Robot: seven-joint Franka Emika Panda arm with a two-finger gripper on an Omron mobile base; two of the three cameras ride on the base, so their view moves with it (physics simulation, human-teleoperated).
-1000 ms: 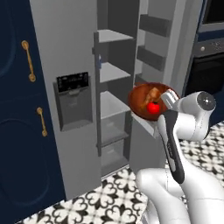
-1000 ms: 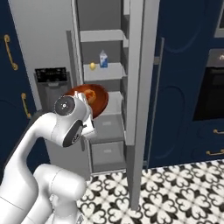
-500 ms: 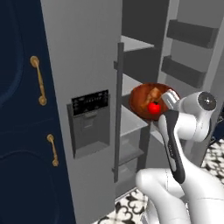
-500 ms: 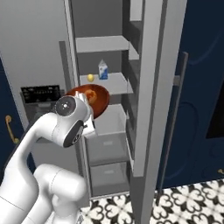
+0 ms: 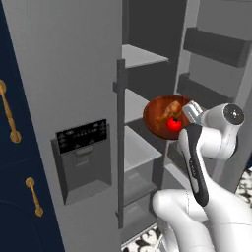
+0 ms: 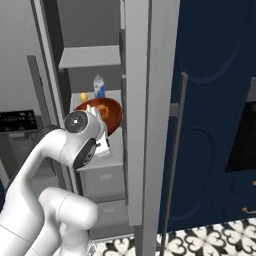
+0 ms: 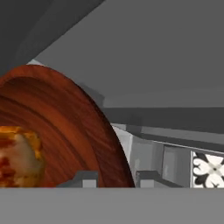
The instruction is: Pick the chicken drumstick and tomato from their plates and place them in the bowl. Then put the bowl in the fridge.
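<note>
While the fridge [image 5: 69, 74] stands with its door swung open, the bowl [image 5: 165, 117] hangs at the front edge of the middle shelves, rim tilted toward the arm. Gripper [image 7: 114, 178] is nearly closed, pinching the bowl's near rim; one finger tip [image 7: 83, 179] sits on the inside of the wall, the other outside. Bowl count: one, dark reddish-brown wood. Inside it: one tomato [image 5: 173, 124], red, low against the near wall, and one chicken drumstick [image 5: 169, 108] just above it, touching or nearly touching, can't tell which. In the hand view the drumstick [image 7: 17, 159] lies at left on the bowl's inner wall.

Room to move: in the left base view the bowl sits between the vertical bar handle [image 5: 120, 142] on the left and the open door's shelf bins [image 5: 216, 47] on the right, some gap both sides. In the right base view the grey door edge [image 6: 147, 110] stands just right of the bowl [image 6: 102, 112].

Shelves are flat grey; three or so visible stacked, drawers below. On the shelf behind the bowl: one small bottle [image 6: 99, 86], one small yellow item [image 6: 83, 96]. Dispenser panel [image 5: 82, 135]: one. Navy cabinets [image 6: 215, 100] flank the fridge, two brass handles [image 5: 9, 112] at left. Floor [image 6: 200, 240] is black-and-white patterned tile.
</note>
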